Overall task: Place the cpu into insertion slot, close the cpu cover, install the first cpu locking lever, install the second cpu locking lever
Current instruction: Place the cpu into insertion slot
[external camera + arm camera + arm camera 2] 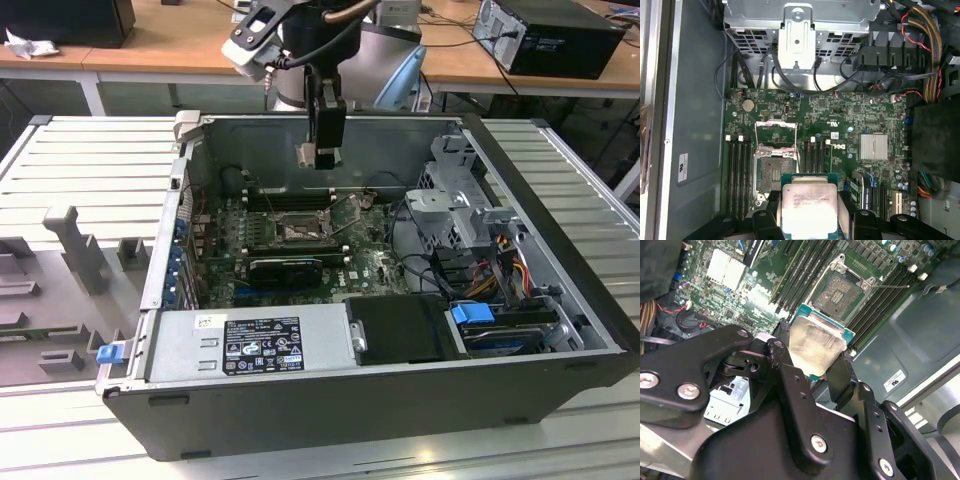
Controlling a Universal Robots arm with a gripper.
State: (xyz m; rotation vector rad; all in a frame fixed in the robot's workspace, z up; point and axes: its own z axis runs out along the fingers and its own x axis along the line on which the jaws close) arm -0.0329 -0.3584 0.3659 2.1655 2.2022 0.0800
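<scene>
down below the gripper (318, 156) lies the open computer case (330, 400). it holds the green motherboard (375, 262), a power supply (250, 342) and a drive cage (455, 195). on that board, beneath the fingertips and slightly off to one side, sits the insertion slot (774, 172) with its centre uncovered. the cpu cover (776, 134) stands swung open on the slot's far side from the gripper. the fingers (840, 377) are clamped on two opposite edges of the cpu (809, 205), held flat, clear of the slot.
</scene>
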